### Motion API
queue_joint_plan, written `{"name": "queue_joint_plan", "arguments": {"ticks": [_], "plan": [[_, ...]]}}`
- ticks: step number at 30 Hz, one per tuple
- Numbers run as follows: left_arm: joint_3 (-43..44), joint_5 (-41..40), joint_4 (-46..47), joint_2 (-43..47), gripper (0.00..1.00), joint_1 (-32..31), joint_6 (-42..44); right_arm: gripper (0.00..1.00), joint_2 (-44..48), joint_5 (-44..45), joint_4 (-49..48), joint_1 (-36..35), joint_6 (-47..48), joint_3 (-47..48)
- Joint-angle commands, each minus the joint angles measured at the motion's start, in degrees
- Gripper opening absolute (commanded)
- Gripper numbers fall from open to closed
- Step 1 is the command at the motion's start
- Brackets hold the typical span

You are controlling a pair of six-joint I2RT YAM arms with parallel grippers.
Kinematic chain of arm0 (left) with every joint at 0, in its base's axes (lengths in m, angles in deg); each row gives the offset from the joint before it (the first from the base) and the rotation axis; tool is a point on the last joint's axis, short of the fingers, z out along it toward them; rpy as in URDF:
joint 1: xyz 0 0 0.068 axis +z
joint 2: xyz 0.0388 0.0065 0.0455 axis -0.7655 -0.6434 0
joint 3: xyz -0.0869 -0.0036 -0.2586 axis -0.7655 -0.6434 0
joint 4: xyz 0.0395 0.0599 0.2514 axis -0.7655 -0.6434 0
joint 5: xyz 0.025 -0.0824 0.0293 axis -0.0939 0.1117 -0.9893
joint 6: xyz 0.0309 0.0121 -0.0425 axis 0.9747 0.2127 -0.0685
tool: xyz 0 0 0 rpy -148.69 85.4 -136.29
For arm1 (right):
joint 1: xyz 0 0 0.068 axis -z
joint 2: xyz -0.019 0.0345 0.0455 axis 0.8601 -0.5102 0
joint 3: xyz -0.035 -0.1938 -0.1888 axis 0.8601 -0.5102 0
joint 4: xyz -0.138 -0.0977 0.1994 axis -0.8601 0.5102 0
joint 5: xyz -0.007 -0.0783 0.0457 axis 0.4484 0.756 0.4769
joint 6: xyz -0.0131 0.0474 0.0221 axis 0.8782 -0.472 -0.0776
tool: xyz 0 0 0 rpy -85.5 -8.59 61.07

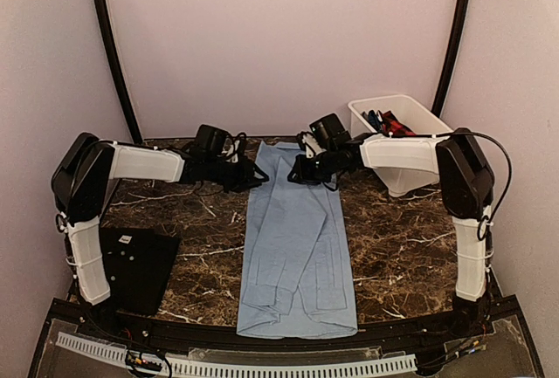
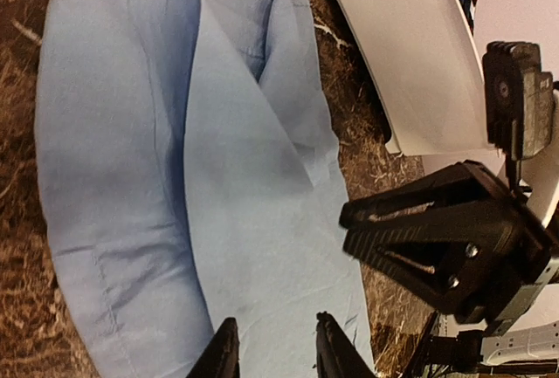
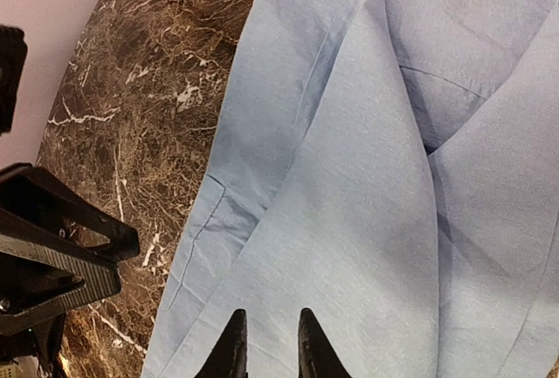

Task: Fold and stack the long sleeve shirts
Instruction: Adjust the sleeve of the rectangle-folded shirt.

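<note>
Light-blue shirt (image 1: 297, 247) lies mid-table, folded lengthwise into a long strip running 12 to 6 o'clock. Its near end is at the table (image 1: 393, 247) front edge and its far end is close to the back wall. Bare marble on both sides, 3 and 9 o'clock, is open room.

L gripper (image 1: 253, 175) is at the strip's far-left edge, approx 11 o'clock. Jaws stand a little apart w/ cloth showing in the gap; it's not pinched.

R gripper (image 1: 297, 170) is on the far-right part. Narrow gap over cloth, not pinched either.

White bin (image 1: 419, 107) at 1-2 o'clock holds red-black checked and dark-blue clothes (image 1: 389, 122).

Black mat (image 1: 140, 264) is at 8 o'clock, by the L arm base.
</note>
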Motion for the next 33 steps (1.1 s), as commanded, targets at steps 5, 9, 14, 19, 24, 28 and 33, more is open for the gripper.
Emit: {"name": "queue_joint_plan", "arguments": {"ticks": [5,9,14,19,24,28,33], "plan": [[19.6,-1.6,0.8,-15.2,0.29,1.8,2.2,0.17,-4.4,-3.6,-2.6,2.6,-2.0,6.3],[27.9,-1.9,0.0,-23.0,0.28,3.9,2.1,0.18,-6.1,-4.9,-2.4,3.1,-2.7,7.9],[37.3,-2.5,-0.4,-31.2,0.28,7.2,1.0,0.18,-9.4,-6.3,-0.8,3.2,-2.6,12.3],[46.0,-0.1,-2.6,-39.2,0.28,9.9,-0.8,0.18,-13.4,-7.6,0.7,3.2,-3.0,16.7],[49.6,1.1,-1.9,-41.9,0.28,10.4,-2.9,0.18,-16.6,-8.3,0.6,3.8,-4.4,19.1],[50.3,0.8,0.1,-42.4,0.29,10.7,-4.5,0.17,-18.9,-9.4,-0.8,4.8,-6.2,20.1],[55.5,2.5,0.4,-45.5,0.3,11.3,-7.8,0.17,-21.5,-11.1,-2.2,5.8,-8.7,21.4]]}}
